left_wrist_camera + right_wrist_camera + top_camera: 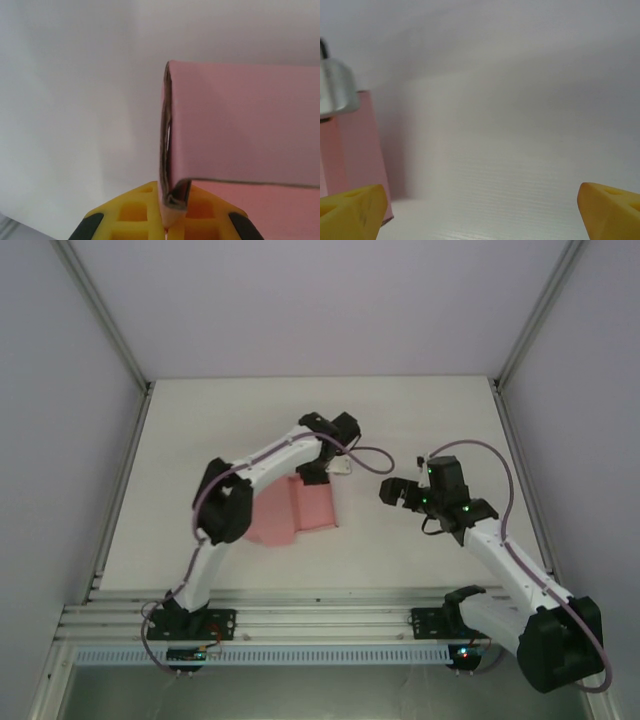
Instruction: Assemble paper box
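At the near edge of the table (430,570), the two arm bases are seen bolted to a metal rail (320,625). A little farther in, left of centre, the paper box (300,510) is found partly folded, with one pink panel flat on the table and another raised along its right side. Its far end is pinched by the left gripper (322,472). In the left wrist view the yellow fingers (135,215) are closed tight on a folded corner of the card. The right gripper (392,490) is held to the right of the box and apart from it, its jaws spread wide and nothing between them. Open table surface is seen between that gripper and the box. More lies beyond both, up to the far wall (320,300) and the frame posts (110,315) at the sides.
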### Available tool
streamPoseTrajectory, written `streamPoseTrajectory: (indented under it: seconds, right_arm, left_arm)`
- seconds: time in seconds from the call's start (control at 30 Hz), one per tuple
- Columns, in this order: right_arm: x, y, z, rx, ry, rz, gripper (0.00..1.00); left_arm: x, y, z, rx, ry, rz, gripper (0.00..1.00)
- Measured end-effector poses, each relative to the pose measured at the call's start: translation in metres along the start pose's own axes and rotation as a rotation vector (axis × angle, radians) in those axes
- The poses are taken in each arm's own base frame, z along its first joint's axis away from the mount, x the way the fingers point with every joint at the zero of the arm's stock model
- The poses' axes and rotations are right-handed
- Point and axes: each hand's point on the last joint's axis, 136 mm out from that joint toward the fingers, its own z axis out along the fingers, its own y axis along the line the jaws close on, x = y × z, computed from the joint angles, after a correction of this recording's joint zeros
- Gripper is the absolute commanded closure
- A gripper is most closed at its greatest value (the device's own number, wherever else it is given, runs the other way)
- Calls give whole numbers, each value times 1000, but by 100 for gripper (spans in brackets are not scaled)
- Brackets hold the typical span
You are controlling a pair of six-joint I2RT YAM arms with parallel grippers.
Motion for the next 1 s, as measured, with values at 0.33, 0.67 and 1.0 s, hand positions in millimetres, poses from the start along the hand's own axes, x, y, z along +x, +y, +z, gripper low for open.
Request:
streamPoseTrajectory:
  seconds: [0.33,0.67,1.0]
  right_arm:
    - [15,-16,-4,16,5,29,0]
    - [16,-17,-7,2,1,37,0]
    - [14,-10,-1,-32,12,21,0]
  left_arm:
    - [-27,6,16,3,36,42,56]
    - [-33,-1,-4,11,-52,35,28]
    - [-12,2,-45,-55,-170,-31,0]
